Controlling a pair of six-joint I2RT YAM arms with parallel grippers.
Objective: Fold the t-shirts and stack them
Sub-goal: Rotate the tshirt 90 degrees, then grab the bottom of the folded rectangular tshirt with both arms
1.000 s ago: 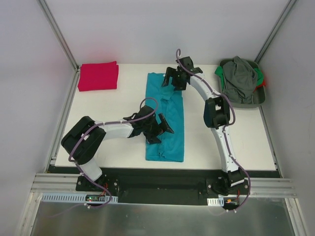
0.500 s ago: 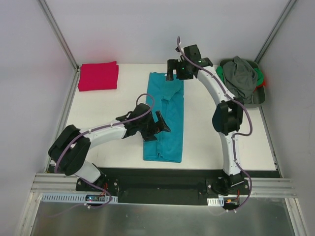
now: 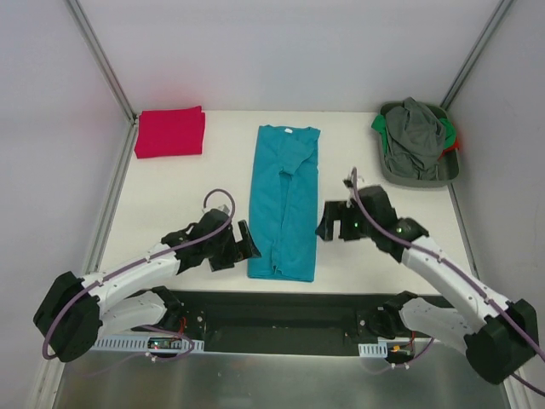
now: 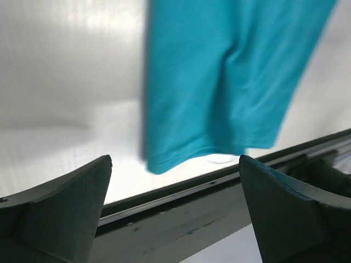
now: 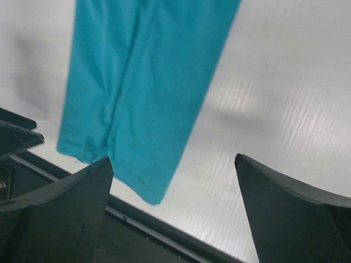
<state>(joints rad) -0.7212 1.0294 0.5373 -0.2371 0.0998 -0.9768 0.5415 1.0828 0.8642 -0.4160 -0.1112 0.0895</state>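
Note:
A teal t-shirt (image 3: 284, 200) lies folded lengthwise into a long narrow strip down the middle of the white table, with a small white neck label at its far end. A red t-shirt (image 3: 170, 132) lies folded at the back left corner. My left gripper (image 3: 244, 247) is open just left of the teal strip's near end and holds nothing. My right gripper (image 3: 324, 223) is open just right of the strip, also empty. The left wrist view shows the teal hem (image 4: 219, 82) beyond the open gripper (image 4: 175, 213). The right wrist view shows the hem's corner (image 5: 142, 82) beyond the open gripper (image 5: 173, 213).
A grey bin (image 3: 443, 175) at the back right holds a heap of grey, green and red clothes. The table's black front rail (image 3: 281, 298) runs just in front of the teal hem and shows in both wrist views (image 4: 192, 213) (image 5: 137, 230). Grey walls close in the sides.
Both arms drew back toward the near edge. The right gripper left the shirt's far end for its near right side. The left gripper slid off the shirt to its left.

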